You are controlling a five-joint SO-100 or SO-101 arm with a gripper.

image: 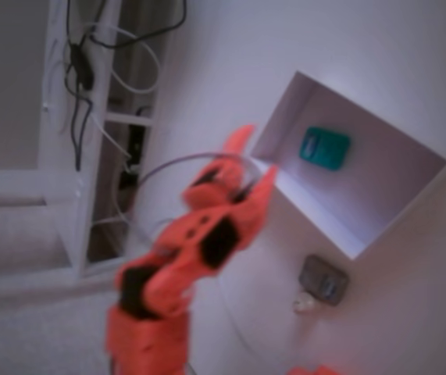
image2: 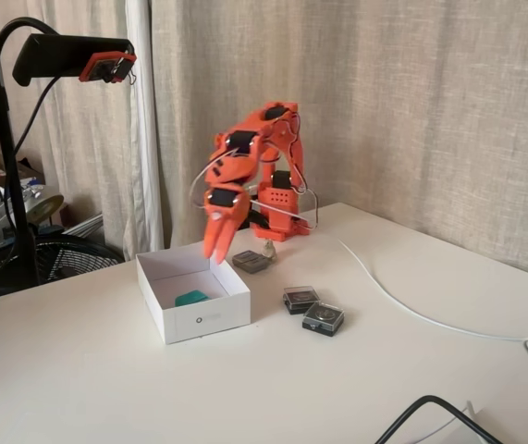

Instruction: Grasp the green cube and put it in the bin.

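In a fixed view taken from in front of the table, a black camera stand is seen at the far left, with a small camera head at the top of its curved arm. Further right, the bin is set on the white table, and the green cube is seen lying on its floor, near the front wall. Directly above the bin's right edge the gripper is held pointing downward, its fingers spread slightly apart with nothing between them. Behind it the orange arm is folded over its base. Just right of the bin a grey-brown block is seen, and further right two dark gadgets are placed side by side. A white cable is run across the table toward the right edge.

In the other fixed view, looking down, the gripper is shown with its two orange fingers parted and empty, at the bin's left corner. The green cube is shown inside the bin, apart from the fingers
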